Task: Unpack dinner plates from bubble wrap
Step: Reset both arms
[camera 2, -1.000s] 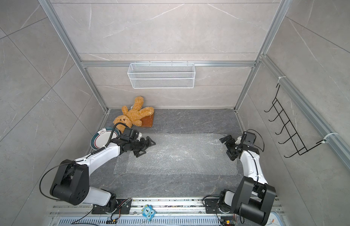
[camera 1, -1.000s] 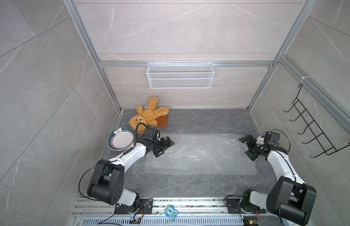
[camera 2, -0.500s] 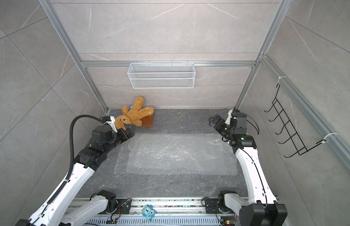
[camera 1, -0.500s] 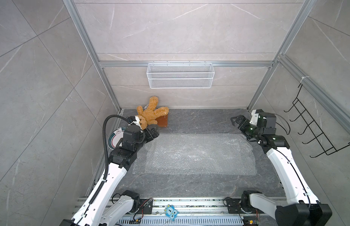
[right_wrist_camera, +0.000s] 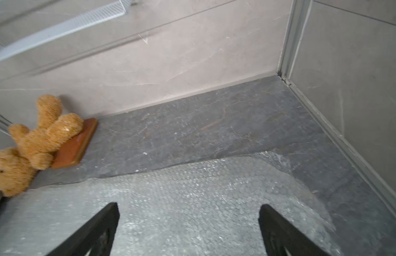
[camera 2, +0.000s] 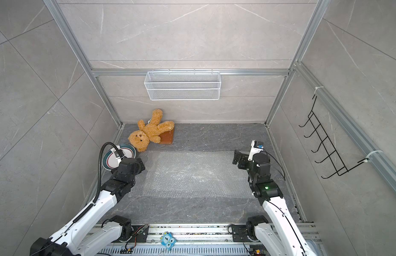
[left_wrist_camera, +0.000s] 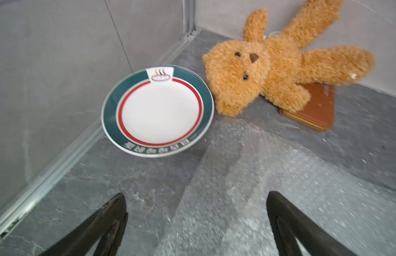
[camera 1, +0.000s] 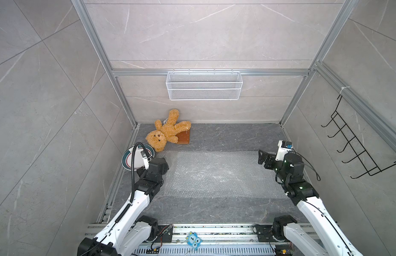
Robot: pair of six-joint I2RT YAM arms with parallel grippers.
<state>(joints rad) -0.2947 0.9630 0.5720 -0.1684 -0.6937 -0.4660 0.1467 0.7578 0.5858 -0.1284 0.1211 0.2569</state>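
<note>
A white dinner plate (left_wrist_camera: 158,110) with a dark green rim band and a thin red ring lies bare on the grey floor in the left rear corner; in both top views (camera 1: 129,158) (camera 2: 110,158) the left arm's cable partly hides it. A second rim edge seems to show under it. The bubble wrap (camera 1: 214,175) (camera 2: 192,175) lies as one flat clear sheet across the middle of the floor. My left gripper (left_wrist_camera: 196,194) hangs open above the sheet's left rear corner (left_wrist_camera: 281,210), short of the plate. My right gripper (camera 1: 264,158) (right_wrist_camera: 188,204) hangs open over the sheet's right rear corner (right_wrist_camera: 181,199). Neither holds anything.
A tan teddy bear (camera 1: 166,133) lies on a brown square slab (camera 1: 183,138) at the rear, touching the plate. A white wire basket (camera 1: 203,85) hangs on the back wall, a black hook rack (camera 1: 356,144) on the right wall. A metal rail (camera 1: 203,230) runs along the front.
Both arms have risen from low over the sheet's ends and now stand high above its rear corners. Both grippers stayed open. Plate and sheet lie where they were.
</note>
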